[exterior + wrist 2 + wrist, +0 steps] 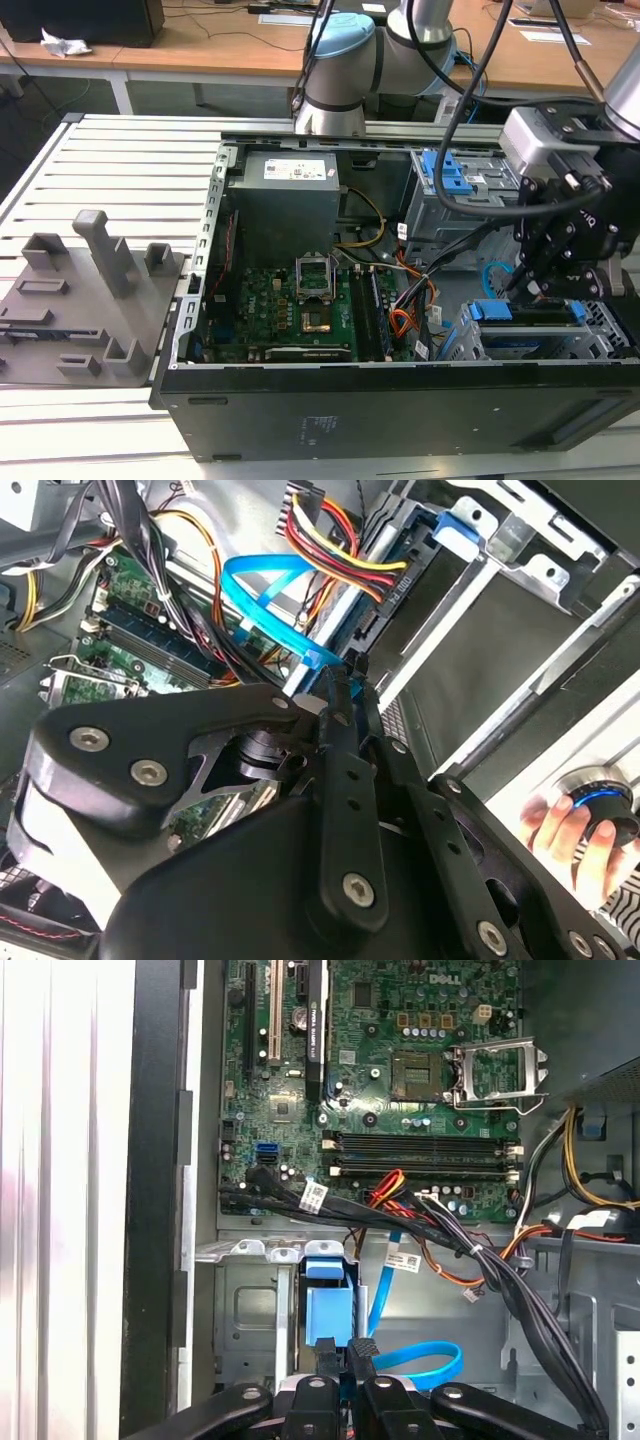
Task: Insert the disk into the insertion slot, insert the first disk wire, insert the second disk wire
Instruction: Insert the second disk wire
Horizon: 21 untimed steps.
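- The open computer case [400, 400] lies on its side on a slatted metal counter [120, 170], with the green motherboard [290, 310] exposed near the middle.
- At the exterior view's right, the black hand [530, 285] hangs over the near right corner of the case, just above the insertion slot [600, 335].
- The disk [530, 315] sits in that perforated silver cage, its blue carrier edge showing along the top.
- In the second wrist view the hand's fingers [335, 705] stand close together, pinched on the small dark plug end of the second disk wire [262, 590], whose light blue ribbon loops away toward the motherboard.
- In the first wrist view the same blue cable [425, 1360] curves in a loop just beside the fingertips, next to the blue carrier tab [330, 1310].
- A yellow, red, black and orange cable, the first disk wire [402, 322], ends in a wide black plug at the disk in the cage.
- A taller grey bay with blue latches [455, 175] stands at the far right of the case.
- A grey fixture plate [85, 300] lies on the counter at the exterior view's left.
- A person's hand [575, 840] rests on a round knob in the second wrist view.
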Tool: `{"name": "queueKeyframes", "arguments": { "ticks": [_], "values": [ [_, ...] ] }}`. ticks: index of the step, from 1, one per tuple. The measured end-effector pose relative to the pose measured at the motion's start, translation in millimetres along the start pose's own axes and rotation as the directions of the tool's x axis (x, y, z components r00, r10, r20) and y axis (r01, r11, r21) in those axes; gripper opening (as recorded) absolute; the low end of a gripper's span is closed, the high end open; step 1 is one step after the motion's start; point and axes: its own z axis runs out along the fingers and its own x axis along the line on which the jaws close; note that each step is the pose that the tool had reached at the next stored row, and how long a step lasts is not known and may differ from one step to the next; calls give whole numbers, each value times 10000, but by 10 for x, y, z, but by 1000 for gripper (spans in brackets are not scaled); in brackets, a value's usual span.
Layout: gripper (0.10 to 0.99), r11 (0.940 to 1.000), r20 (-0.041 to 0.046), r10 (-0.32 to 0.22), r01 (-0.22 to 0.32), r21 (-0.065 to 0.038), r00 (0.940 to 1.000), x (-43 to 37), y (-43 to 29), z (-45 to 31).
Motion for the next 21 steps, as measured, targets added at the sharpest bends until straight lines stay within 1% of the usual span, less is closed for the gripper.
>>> {"name": "queueKeyframes", "arguments": {
  "ticks": [9,12,17,21],
  "values": [
    [161,10000,1,13,-13,0,10000,68,-1,2],
    [161,10000,-1,16,-16,0,10000,77,-3,11],
    [161,10000,3,16,-16,0,10000,75,-29,34],
    [161,10000,1,16,-16,-1,10000,33,-59,55]
  ]
}}
